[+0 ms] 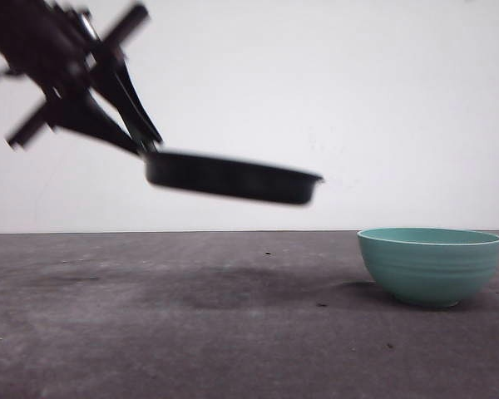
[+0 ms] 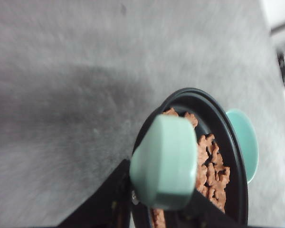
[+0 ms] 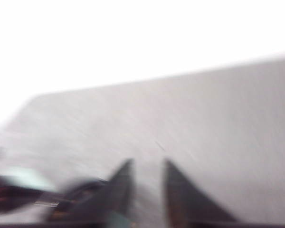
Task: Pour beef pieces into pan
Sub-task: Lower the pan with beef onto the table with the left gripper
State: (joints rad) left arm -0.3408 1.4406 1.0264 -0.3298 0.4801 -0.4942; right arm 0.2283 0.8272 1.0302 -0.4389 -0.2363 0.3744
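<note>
The black pan hangs well above the table, tilted slightly down to the right. My left gripper is shut on its mint-green handle. In the left wrist view my left gripper clamps that handle from both sides, and beyond it the beef pieces lie as reddish-brown chunks inside the pan. My right gripper is open over the grey table, with nothing between its fingers; that view is blurred.
A teal ribbed bowl stands on the grey table at the right, below and beyond the pan's far rim. Its edge shows behind the pan. A white wall stands behind the table.
</note>
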